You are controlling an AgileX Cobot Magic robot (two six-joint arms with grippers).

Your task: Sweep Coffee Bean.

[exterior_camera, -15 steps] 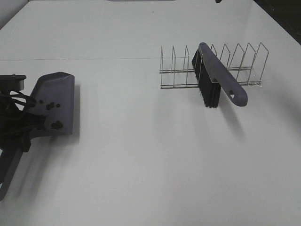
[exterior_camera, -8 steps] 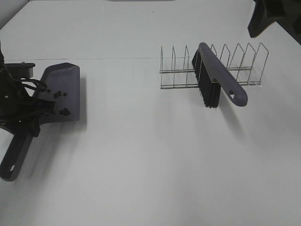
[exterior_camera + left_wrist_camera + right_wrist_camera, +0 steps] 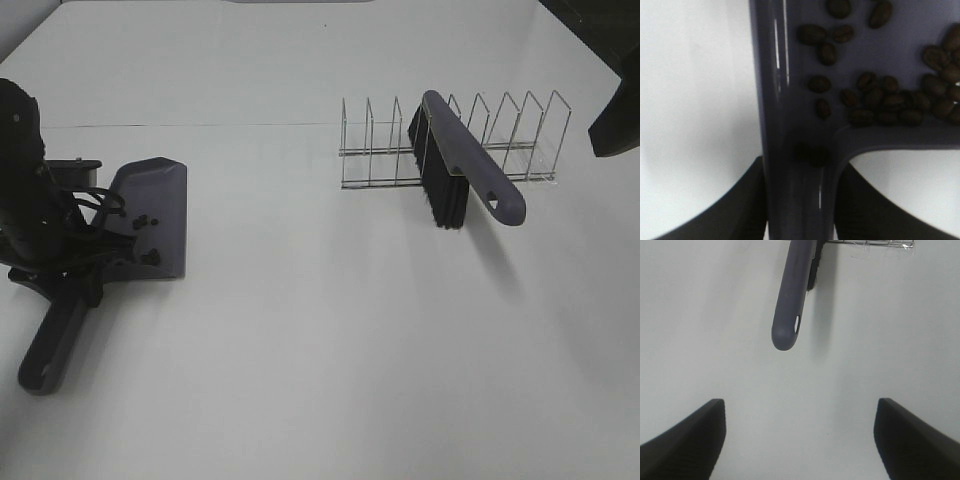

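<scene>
Left gripper (image 3: 799, 200) is clamped on the neck of the dustpan (image 3: 150, 215), one dark finger pressed on each side of the handle where it joins the pan. In the overhead view the pan sits at the left of the white table (image 3: 320, 350), its handle pointing toward the near edge and its open lip facing the middle of the table. The coffee beans (image 3: 880, 102) lie inside the pan, most bunched along its back wall close to the handle joint, a few scattered further up the floor; from overhead they show only as small dark specks (image 3: 148, 222). Right gripper (image 3: 800, 440) is spread wide with nothing between its fingers, held above bare table, with the free end of the brush handle just beyond its fingertips. The brush (image 3: 455, 170) rests in the wire rack (image 3: 500, 140) at the right rear of the table, bristles down, handle sticking out over the rack's front toward the near side. Brush and dustpan are well apart.
</scene>
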